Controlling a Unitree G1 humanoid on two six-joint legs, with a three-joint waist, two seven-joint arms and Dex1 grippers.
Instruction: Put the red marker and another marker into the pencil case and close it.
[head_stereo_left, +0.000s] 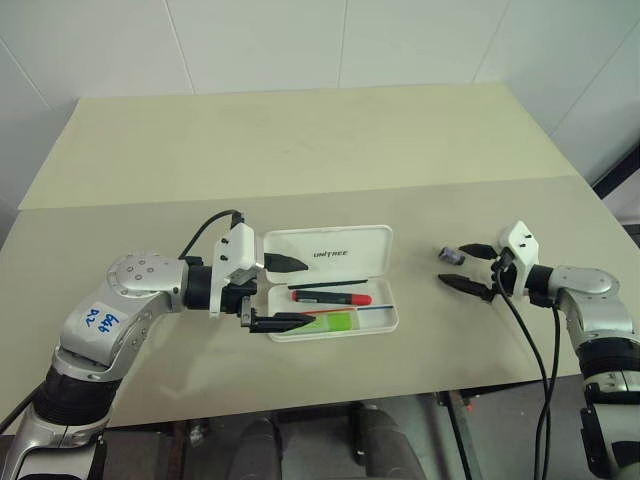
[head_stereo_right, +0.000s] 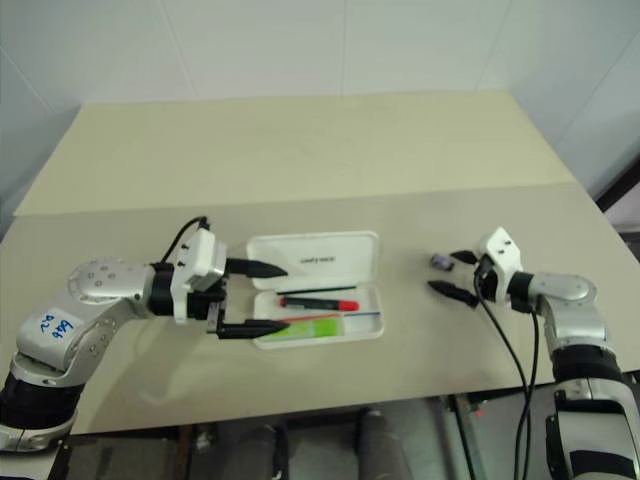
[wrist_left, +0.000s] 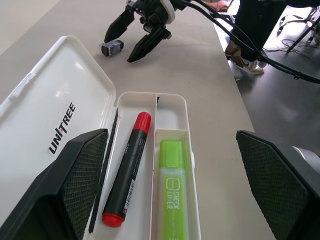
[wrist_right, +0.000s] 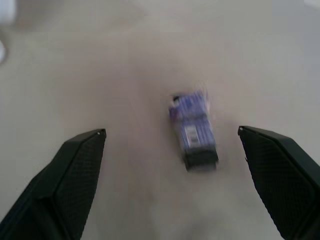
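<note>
Already, from the head views, the pencil case (head_stereo_left: 335, 280) lies open on the table (head_stereo_left: 300, 150), lid raised toward twelve o'clock. The red marker (head_stereo_left: 332, 297) and the green marker (head_stereo_left: 333, 321) both rest in its tray, but the loading is not done yet, with the purple stub still out on the table. The left hand (head_stereo_left: 285, 293) hangs at the case's nine o'clock end, fingers spread, holding nothing. The right hand (head_stereo_left: 474, 268) sits well apart at three o'clock, fingers spread around a small purple stub (head_stereo_left: 452, 256).

In the left wrist view, the red marker lies in one compartment beside the lid hinge and the green marker in the neighbouring one, a divider between them.

In the right wrist view, the stub lies on the table between the spread fingers, untouched.
</note>
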